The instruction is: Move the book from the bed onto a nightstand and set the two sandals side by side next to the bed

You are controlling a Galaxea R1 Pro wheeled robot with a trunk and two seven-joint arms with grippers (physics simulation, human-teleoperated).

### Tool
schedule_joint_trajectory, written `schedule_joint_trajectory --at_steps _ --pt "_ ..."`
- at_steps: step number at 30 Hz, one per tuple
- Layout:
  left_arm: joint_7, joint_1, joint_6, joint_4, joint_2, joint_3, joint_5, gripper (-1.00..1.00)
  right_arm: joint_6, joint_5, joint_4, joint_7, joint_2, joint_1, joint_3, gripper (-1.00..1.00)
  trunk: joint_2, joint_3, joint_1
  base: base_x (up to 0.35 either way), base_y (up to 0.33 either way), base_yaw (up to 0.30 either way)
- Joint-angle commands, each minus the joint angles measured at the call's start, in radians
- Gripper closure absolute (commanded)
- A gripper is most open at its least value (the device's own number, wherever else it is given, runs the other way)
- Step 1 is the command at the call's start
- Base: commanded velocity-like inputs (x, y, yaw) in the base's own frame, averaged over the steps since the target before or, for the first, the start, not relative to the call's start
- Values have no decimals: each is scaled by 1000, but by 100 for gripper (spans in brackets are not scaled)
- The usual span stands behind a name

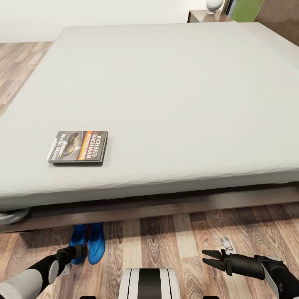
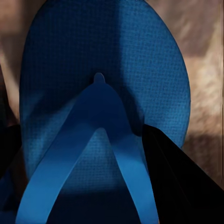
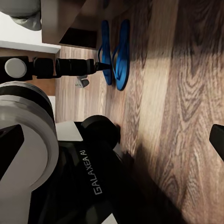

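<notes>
Nearest to you, your right gripper [image 1: 207, 257] hangs over the brown wood-plank floor [image 1: 166, 236] with its 2 black fingers spread and nothing between them. Your left gripper [image 1: 81, 251] is down at the 2 bright blue flip-flop sandals [image 1: 88, 242], which lie side by side on the floor just at the bed's near edge, partly tucked under the dark brown wood frame [image 1: 166, 205]; the left wrist view has a sandal's blue strap [image 2: 100, 135] running between the 2 dark fingers [image 2: 177, 177], but you cannot tell whether they are pinching it. Beyond, on the large light-grey mattress [image 1: 166, 95], the thin dark paperback book with an orange band [image 1: 77, 146] lies flat near the front-left edge. Farthest off, a dark wood nightstand [image 1: 203, 16] carries a white vase [image 1: 214, 6].
</notes>
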Motion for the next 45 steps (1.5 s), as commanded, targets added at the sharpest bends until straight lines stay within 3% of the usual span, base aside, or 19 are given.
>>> schedule_joint_trajectory --at_steps 1,45 --pt "-6 0 -8 -3 0 1 -9 100 11 -1 0 3 0 0 -1 -100 0 -1 0 0 0 0" --pt "-11 0 -8 -5 0 0 -9 100 9 -3 -2 3 -2 0 -4 -100 0 -1 0 0 0 0"
